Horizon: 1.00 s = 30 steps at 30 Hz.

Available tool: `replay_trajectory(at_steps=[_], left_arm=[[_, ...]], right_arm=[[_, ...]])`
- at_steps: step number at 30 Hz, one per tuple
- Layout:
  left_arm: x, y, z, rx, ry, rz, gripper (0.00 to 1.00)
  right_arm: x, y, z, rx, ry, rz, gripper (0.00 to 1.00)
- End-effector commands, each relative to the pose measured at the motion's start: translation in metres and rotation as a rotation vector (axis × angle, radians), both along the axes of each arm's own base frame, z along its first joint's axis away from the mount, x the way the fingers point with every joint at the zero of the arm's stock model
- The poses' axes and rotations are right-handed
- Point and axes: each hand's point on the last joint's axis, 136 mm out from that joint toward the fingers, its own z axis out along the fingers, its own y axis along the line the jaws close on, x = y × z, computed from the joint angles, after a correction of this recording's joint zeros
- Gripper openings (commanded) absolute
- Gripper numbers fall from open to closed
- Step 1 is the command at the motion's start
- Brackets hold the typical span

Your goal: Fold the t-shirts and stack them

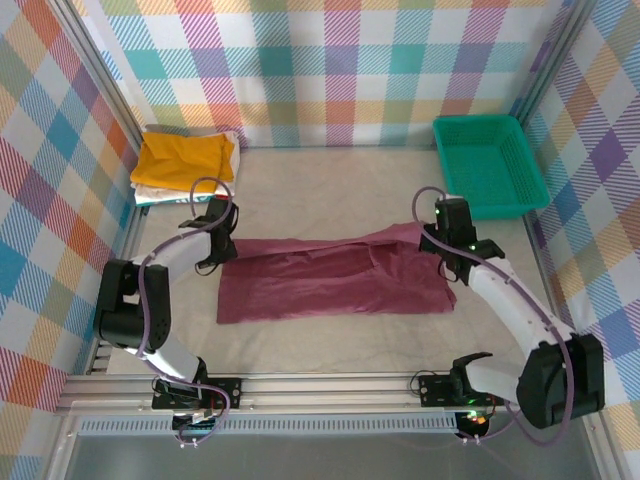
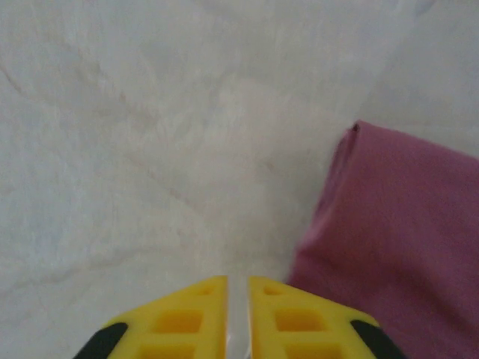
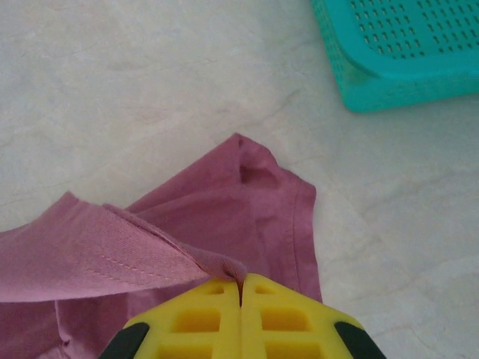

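The maroon t-shirt point(image 1: 335, 280) lies spread lengthwise across the middle of the table, partly folded. My right gripper point(image 1: 432, 240) is at its upper right corner, shut on a raised fold of the maroon cloth point(image 3: 112, 250), which is pinched between the yellow fingers point(image 3: 202, 318). My left gripper point(image 1: 215, 262) hovers just off the shirt's upper left corner point(image 2: 397, 239), its jaws slightly open and nothing between them. A folded mustard-yellow shirt point(image 1: 185, 160) lies on a white one point(image 1: 233, 140) at the back left.
A teal mesh basket point(image 1: 490, 165) stands at the back right, close beyond my right gripper, its corner point(image 3: 404, 45) just ahead. Checked cloth walls and metal rails close in the pale table point(image 1: 320, 190) on three sides.
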Motion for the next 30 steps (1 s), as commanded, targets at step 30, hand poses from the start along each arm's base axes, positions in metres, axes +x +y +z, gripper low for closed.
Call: replay_trajectory(at_steps=[30], left_arm=[[-0.011, -0.046, -0.02, -0.189, 0.168, -0.068, 0.5]], right_arm=[[0.026, 0.105, -0.075, 0.277, 0.436, 0.283, 0.48]])
